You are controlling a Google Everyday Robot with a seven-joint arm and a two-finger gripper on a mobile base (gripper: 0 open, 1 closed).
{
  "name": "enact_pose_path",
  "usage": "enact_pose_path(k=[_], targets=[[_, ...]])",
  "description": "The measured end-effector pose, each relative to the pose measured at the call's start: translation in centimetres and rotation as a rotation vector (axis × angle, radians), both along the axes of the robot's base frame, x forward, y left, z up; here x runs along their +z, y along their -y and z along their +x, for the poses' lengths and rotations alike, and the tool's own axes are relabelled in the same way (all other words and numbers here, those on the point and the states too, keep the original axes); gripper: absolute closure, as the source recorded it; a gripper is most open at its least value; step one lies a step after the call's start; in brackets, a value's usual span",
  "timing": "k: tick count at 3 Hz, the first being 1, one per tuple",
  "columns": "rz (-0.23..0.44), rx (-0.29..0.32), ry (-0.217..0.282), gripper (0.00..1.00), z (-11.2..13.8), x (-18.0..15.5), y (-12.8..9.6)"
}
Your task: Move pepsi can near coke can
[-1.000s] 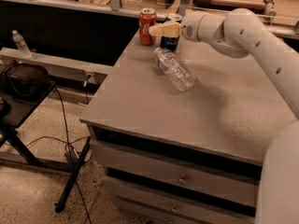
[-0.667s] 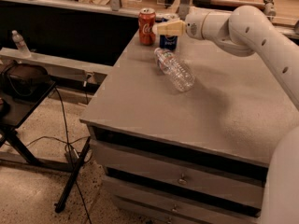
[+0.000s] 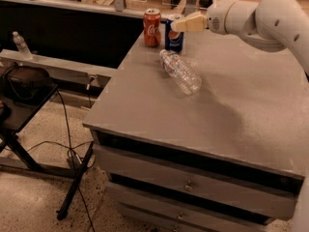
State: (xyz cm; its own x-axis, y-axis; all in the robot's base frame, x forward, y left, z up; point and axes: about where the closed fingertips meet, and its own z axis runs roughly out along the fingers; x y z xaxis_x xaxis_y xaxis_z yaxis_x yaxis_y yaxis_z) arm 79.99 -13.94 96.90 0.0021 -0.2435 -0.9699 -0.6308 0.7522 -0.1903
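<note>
One coke can [image 3: 152, 29], gripper [image 3: 179, 25] at pepsi can [image 3: 174, 40]

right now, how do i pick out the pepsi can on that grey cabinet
At the far left corner of the grey cabinet top, two cans stand side by side behind a clear bottle lying down. The pepsi can is the dark blue one, right of the red coke can, with the gripper at its top.

The gripper [image 3: 176, 25], over the surface's [image 3: 231, 110] far end, hid part of the pepsi can's [image 3: 174, 40] upper side; the arm [image 3: 270, 18] and surface ran past the right edge.
</note>
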Motion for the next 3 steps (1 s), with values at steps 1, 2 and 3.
enact_pose_path(k=[1, 2, 3], targets=[[0.002, 0.033, 0.035, 0.00, -0.78, 1.06, 1.32], [-0.016, 0.072, 0.054, 0.00, -1.19, 1.61, 1.73], [-0.020, 0.080, 0.058, 0.00, -1.27, 1.74, 1.76]])
